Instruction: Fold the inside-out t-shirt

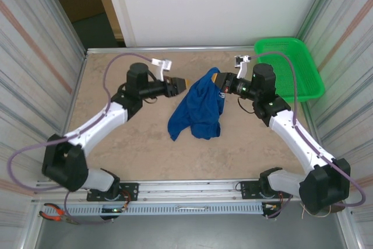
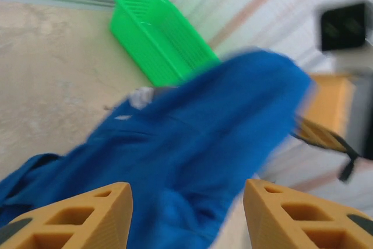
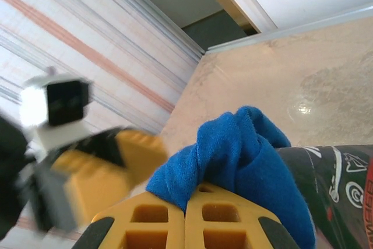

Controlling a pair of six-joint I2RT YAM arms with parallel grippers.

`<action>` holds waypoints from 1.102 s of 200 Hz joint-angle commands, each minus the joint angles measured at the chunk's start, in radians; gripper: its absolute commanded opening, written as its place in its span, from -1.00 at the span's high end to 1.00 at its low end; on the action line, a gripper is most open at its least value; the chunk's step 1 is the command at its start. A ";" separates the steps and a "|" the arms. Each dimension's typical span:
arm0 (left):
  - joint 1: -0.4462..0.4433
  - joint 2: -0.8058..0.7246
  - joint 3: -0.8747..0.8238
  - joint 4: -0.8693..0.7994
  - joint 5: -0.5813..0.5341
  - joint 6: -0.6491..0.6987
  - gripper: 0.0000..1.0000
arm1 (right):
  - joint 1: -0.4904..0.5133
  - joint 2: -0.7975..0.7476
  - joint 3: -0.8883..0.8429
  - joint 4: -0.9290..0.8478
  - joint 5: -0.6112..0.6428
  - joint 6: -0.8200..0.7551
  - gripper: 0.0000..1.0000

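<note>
Beige table (image 1: 151,161), t-shirt (image 1: 198,106), long axis far-right to near-left

Left wrist view: t-shirt (image 2: 192,144) and right gripper (image 2: 312,122) smeared by blur | Right wrist view: left gripper (image 3: 111,173) blurred, dark printed patch (image 3: 344,173) cut off by frame edge | Top view: right gripper's fingertips buried in cloth

We saw the inside-out t-shirt (image 1: 198,109) bunched in the middle of the table (image 1: 145,150), its upper end raised to the right gripper (image 1: 220,81) and the rest trailing down toward us. The left gripper (image 1: 186,84) sat just beside the cloth's left edge. A green basket (image 1: 291,68) stood at the far right corner, well apart from the shirt.
</note>
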State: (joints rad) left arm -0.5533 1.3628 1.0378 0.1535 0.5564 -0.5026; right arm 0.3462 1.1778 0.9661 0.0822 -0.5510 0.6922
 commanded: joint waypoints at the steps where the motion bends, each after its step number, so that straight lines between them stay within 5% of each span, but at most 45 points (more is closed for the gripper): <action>1: -0.115 -0.071 -0.037 -0.083 -0.259 0.218 -0.07 | -0.001 0.003 0.004 0.060 -0.020 0.032 1.00; 28: -0.200 -0.051 -0.046 -0.058 -0.394 0.302 -0.05 | 0.000 0.012 -0.004 0.060 -0.011 0.045 1.00; 131: -0.225 0.163 0.076 -0.035 -0.367 0.330 -0.02 | 0.028 0.016 0.005 0.071 -0.006 0.066 1.00; 145: -0.222 0.195 0.107 -0.058 -0.389 0.341 0.12 | 0.028 0.013 0.003 0.071 -0.009 0.067 1.00; 155: -0.213 0.210 0.127 -0.073 -0.378 0.352 0.47 | 0.026 0.010 0.002 0.070 -0.003 0.066 1.00; 169: -0.197 0.202 0.143 -0.095 -0.344 0.367 1.00 | 0.010 0.013 -0.003 0.062 0.009 0.065 1.00; 192: -0.147 0.133 0.127 -0.113 -0.232 0.376 1.00 | -0.032 0.047 -0.016 0.055 0.048 0.064 1.00; 220: -0.057 0.024 0.083 -0.092 0.057 0.362 1.00 | -0.088 0.160 -0.010 0.051 0.138 0.068 1.00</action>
State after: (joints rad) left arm -0.6788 1.5135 1.1339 0.0383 0.3439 -0.1532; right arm 0.3000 1.2480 0.9581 0.1184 -0.5095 0.7345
